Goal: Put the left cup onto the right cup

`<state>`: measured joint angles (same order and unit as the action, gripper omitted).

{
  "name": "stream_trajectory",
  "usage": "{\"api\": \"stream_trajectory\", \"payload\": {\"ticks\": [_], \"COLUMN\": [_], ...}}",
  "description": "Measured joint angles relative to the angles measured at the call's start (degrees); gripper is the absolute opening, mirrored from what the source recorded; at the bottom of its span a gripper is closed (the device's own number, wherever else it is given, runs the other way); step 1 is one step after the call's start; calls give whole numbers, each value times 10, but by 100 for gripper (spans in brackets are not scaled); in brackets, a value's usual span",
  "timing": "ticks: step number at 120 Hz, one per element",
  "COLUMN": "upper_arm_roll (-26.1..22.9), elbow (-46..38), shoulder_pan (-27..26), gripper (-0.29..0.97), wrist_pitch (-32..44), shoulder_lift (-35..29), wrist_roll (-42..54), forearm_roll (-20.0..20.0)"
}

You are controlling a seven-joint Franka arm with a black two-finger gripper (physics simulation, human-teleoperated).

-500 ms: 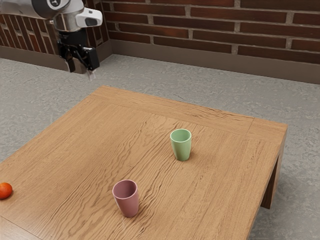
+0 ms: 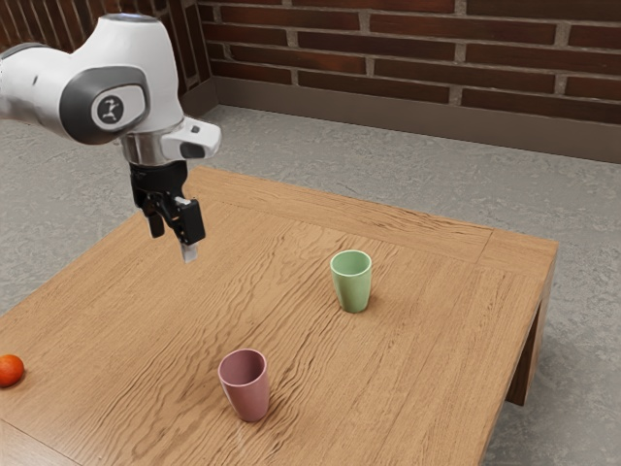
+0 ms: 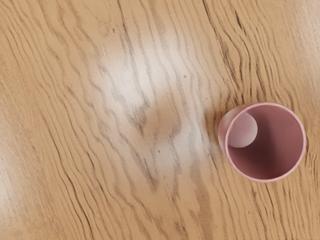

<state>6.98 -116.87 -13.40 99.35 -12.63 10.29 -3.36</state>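
Since the earlier frame the arm has swung lower and forward: the gripper (image 2: 173, 243), which hung in the upper left of the exterior view beyond the table's far edge, now sits lower in the left part of that frame, above the wooden table (image 2: 427, 320) near its far left corner. Its two black fingers (image 2: 189, 233) stand spread apart, point down and hold nothing, with clear air between them and the wood. Neither cup has shifted. The pink cup (image 2: 244, 384) stands upright in the lower middle of the exterior view, near the table's front edge and well apart from the gripper. The green cup (image 2: 351, 280) stands upright around the frame's centre, up and to the right of the pink one, with bare wood between the two. A small orange ball (image 2: 10, 370) lies at the far left edge of the frame, on the table. From the wrist camera the pink cup (image 3: 262, 141) is seen from above, mouth open and empty, standing on the grained tabletop (image 3: 100, 125). A brick wall (image 2: 408, 39) runs along the top of the exterior view.
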Motion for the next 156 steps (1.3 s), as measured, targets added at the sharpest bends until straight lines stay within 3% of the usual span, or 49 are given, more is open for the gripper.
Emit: {"api": "stream_trajectory", "payload": {"ticks": [22, 61, 113, 156], "upper_arm_roll": [3, 3, 2, 2], "elbow": [-99, -193, -201, -213], "shoulder_pan": [-2, -5, -44, -45], "gripper": [68, 68, 68, 68], "wrist_pitch": [82, 199, 255, 275], "shoulder_lift": [-6, 2, 23, 60], "wrist_roll": [-4, -21, -89, -144], "forearm_roll": [-2, 0, 3, 4]}}
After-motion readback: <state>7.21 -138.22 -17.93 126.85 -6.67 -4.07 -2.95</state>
